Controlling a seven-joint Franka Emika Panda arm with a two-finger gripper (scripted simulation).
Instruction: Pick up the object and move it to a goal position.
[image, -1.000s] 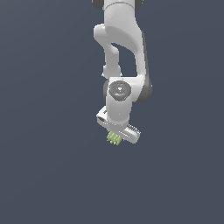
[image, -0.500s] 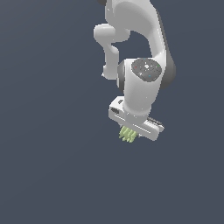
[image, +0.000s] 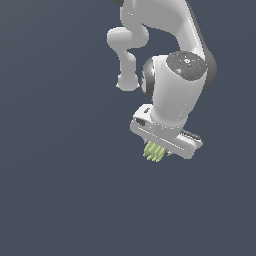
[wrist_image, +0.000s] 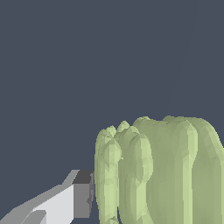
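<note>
**Object Held at the Gripper Against a Plain Background**

**Arm.** In the exterior view, the white arm (image: 172, 65) enters from the upper edge and bends downward. Its large wrist housing fills the upper centre-right of the picture. A dark round cap with small coloured marks sits on top of the housing.

**Gripper.** The gripper (image: 159, 150) hangs below the wrist housing. Its flat white hand body is tilted, with the end toward the exterior view's right sitting lower. The fingers are mostly hidden behind this body in the exterior view. In the wrist view, one finger (wrist_image: 65, 201) is visible as a white bar with a dark grey pad at its tip. The pad sits just beside the object's side, and the second finger is out of the picture. The fingers are closed on the object.

**Object.** The object (image: 154, 151) is a small yellow-green lump with parallel ridges. It protrudes from under the hand body, near the end toward the exterior view's left. In the wrist view, the object (wrist_image: 162, 170) is very close to the camera and blocks most of the lower part of the picture.

**Surroundings.** The background (image: 60, 175) is a uniform dark blue-grey in both views. Whether the object is above a surface cannot be determined.
</note>
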